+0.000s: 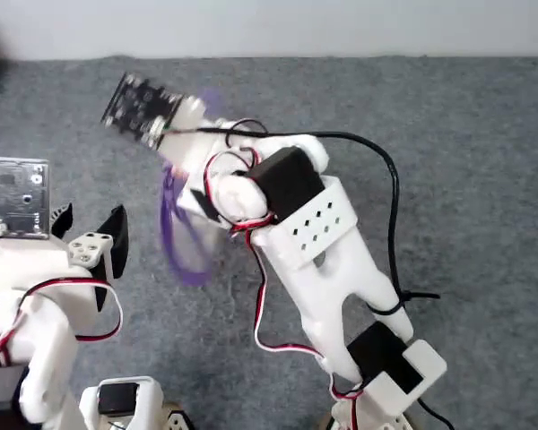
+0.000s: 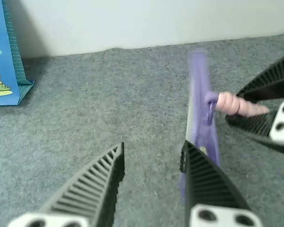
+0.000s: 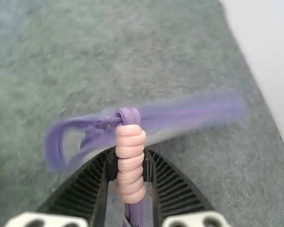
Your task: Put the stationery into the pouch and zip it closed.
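The purple pouch (image 3: 180, 112) hangs edge-on and blurred above the grey carpet, also seen in the high view as the pouch (image 1: 177, 242). A pink spiral zipper pull (image 3: 129, 161) is attached to it. My right gripper (image 3: 129, 158) is shut on that pull. In the left wrist view the pouch (image 2: 201, 123) stands upright just past one left finger, with the pull (image 2: 234, 105) held by the right gripper (image 2: 270, 111). My left gripper (image 2: 151, 189) is open and holds nothing, close beside the pouch. In the high view the left gripper (image 1: 90, 228) sits left of the pouch.
A blue item with a green dinosaur print (image 2: 2, 61) stands by the pale wall (image 2: 132, 23). The right arm (image 1: 323, 260) and its black cable (image 1: 390, 197) cross the middle of the grey carpet (image 1: 466, 161).
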Robot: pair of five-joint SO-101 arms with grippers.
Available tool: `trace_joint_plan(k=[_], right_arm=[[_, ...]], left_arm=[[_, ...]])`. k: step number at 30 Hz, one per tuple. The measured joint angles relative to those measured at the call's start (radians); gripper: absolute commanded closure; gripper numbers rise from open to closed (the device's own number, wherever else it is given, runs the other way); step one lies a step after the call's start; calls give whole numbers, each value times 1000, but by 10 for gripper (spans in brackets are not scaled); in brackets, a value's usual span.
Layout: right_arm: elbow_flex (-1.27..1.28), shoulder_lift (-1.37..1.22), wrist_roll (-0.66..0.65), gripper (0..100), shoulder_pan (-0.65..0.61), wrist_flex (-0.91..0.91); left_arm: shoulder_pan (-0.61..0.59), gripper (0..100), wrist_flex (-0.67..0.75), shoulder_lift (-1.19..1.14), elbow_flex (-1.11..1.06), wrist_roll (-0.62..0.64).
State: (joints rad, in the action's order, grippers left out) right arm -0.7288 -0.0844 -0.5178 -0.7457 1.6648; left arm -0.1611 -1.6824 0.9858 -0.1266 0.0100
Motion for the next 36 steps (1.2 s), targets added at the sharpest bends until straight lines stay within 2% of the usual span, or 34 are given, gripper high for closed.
trace_joint_plan(k=[8,22,29,36], right_arm=[[0,0,-32,991,8,15],[0,2,-5,991,221,15],[0,0,15,991,419,0],[0,-130,3,991,628,-187]], left_arm=[[0,812,-17,0,3,0],[0,813,-17,0,3,0],[0,813,-17,0,3,0],[0,814,-17,0,3,0]])
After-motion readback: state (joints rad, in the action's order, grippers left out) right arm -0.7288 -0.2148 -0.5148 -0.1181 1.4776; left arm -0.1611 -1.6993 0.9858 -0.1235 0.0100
